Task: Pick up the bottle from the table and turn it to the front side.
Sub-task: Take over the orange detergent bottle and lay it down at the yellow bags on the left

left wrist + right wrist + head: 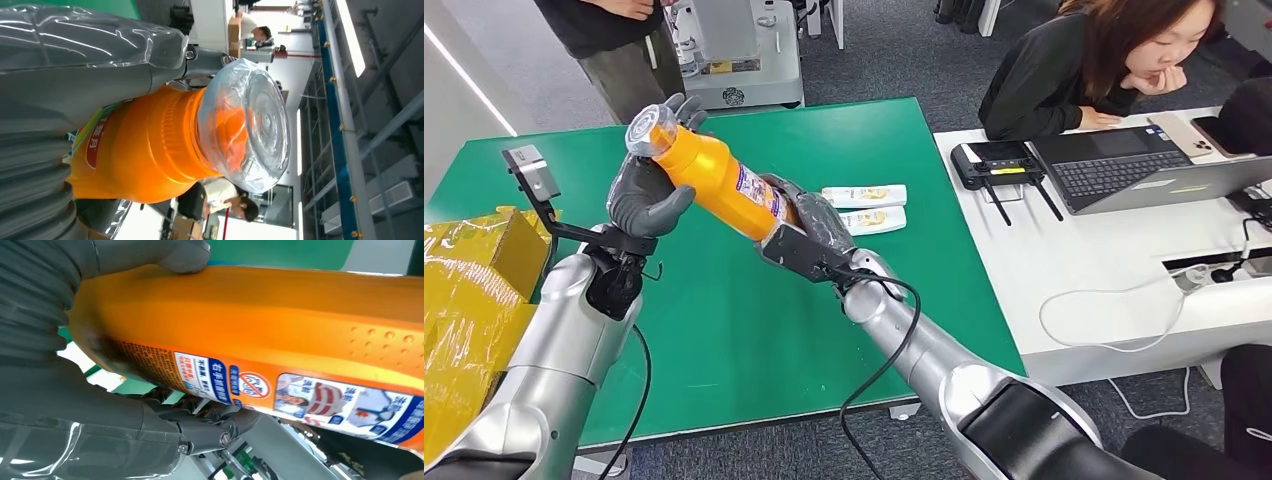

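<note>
Bottle [714, 180], orange with a clear cap, held in the air above the green table [724, 320], lying slantwise with its cap end up and to the left and its base down and to the right. Left of the bottle, at the table's left edge: a heap of crumpled yellow packaging [469, 300]. Left robot hand [649, 185], grey, gripping the bottle's cap end, thumb in front and fingers wrapped behind the neck; the left wrist view shows the clear cap [250, 125] seated over the orange shoulder, the grey thumb pressed along the bottle's side. Right robot hand [809, 235] holding the bottle's base end, fingers curled around the lower body; the right wrist view shows the thumb [175, 252] resting on the plain orange face and the printed label [300, 395] turned toward the dark fingers below. Just right of the bottle's base, lying flat on the table: two white tubes [869, 208], side by side. Further right: a white desk [1104, 270] carrying a black device [999, 165], an open laptop [1144, 170] and a white cable [1114, 310], with a seated person [1094, 70] behind it. Behind the table, above the bottle: a standing person [619, 50] and a white machine [739, 50]
</note>
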